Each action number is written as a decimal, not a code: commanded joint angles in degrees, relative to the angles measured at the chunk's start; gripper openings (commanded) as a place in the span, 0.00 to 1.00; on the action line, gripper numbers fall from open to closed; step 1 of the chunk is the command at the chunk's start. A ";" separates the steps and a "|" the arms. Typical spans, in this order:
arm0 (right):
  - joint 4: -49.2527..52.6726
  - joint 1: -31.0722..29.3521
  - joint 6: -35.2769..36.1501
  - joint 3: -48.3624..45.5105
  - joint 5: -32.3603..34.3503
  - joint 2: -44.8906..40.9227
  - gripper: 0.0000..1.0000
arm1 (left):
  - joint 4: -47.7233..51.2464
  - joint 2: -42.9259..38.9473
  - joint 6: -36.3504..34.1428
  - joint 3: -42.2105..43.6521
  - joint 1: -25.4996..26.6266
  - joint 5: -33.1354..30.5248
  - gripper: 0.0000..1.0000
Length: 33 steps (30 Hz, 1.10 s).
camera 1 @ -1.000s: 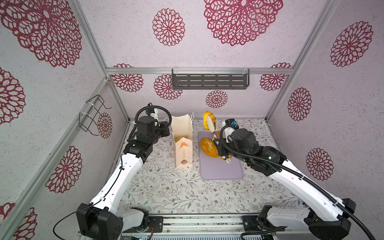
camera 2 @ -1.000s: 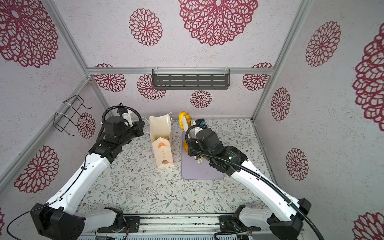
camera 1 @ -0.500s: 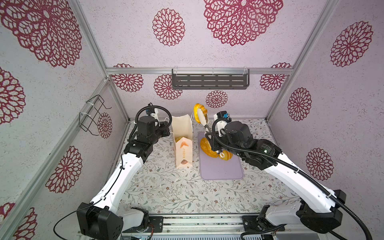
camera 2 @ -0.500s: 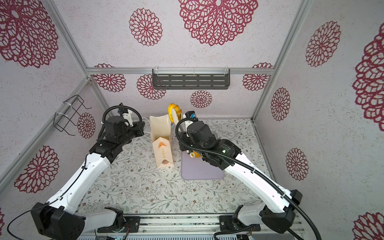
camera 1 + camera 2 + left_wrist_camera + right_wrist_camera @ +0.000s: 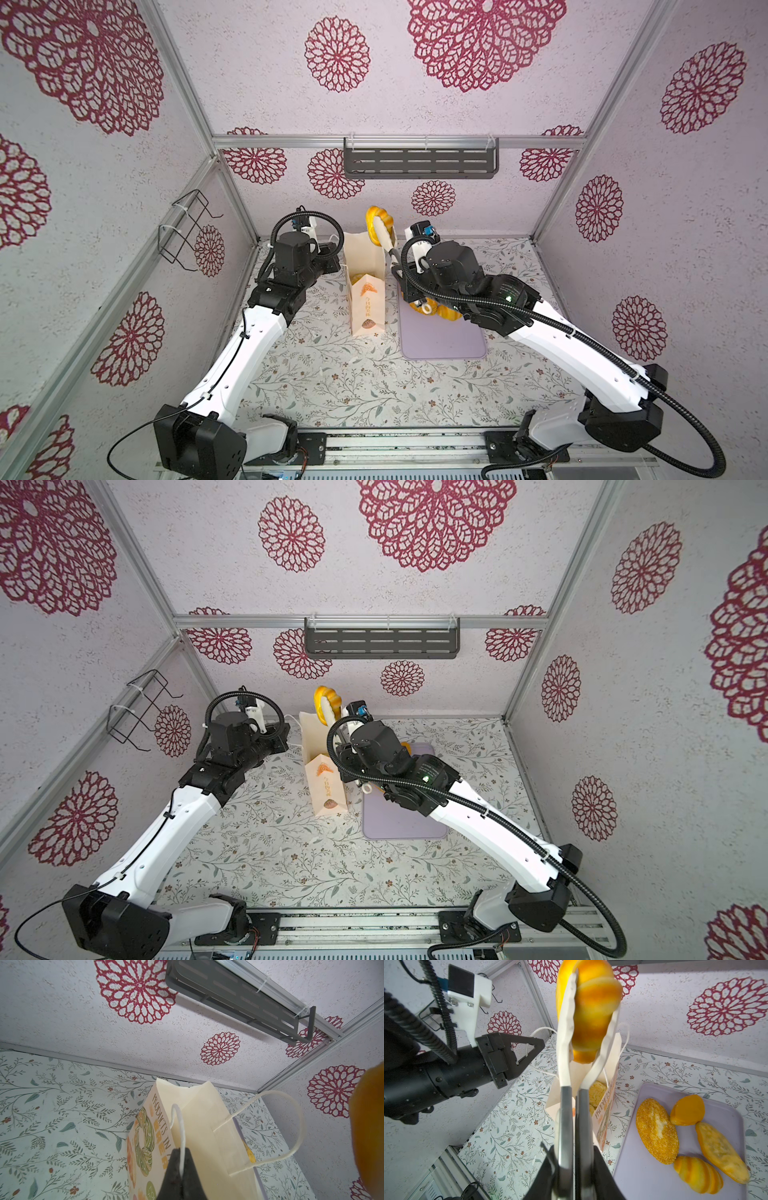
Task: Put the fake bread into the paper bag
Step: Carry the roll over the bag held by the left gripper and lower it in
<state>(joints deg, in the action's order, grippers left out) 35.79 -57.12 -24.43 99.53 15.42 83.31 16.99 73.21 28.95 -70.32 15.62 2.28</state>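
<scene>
Paper bag (image 5: 365, 299), cord (image 5: 182, 1136) pinched by left hand (image 5: 180, 1152), is part-filled; a roll (image 5: 591, 1012) is held above in tongs (image 5: 563, 1053) clamped by right hand (image 5: 574, 1159); four are left.

The paper bag (image 5: 365, 299) stands open at the top, but a ribbed roll (image 5: 376, 218) clamped in tongs (image 5: 566, 1043) hangs over that mouth. Left of the bag, the left gripper (image 5: 180, 1155) pinches one cord handle (image 5: 178, 1122) and blocks that side. Right of the bag, the right gripper (image 5: 574, 1167), closed on the tongs, and its arm crowd the tray (image 5: 440, 345) of breads (image 5: 656, 1130). In front of the bag, the table (image 5: 353, 386) lies open.
</scene>
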 commanded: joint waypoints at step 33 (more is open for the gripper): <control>0.90 -2.82 2.19 5.50 5.28 9.49 0.24 | -1.11 -0.96 -0.30 0.14 0.17 0.62 0.00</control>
<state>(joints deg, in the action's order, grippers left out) 37.69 -59.79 -23.51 102.10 18.33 93.43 16.95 73.08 28.97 -70.32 15.62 2.50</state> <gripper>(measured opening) 0.260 0.052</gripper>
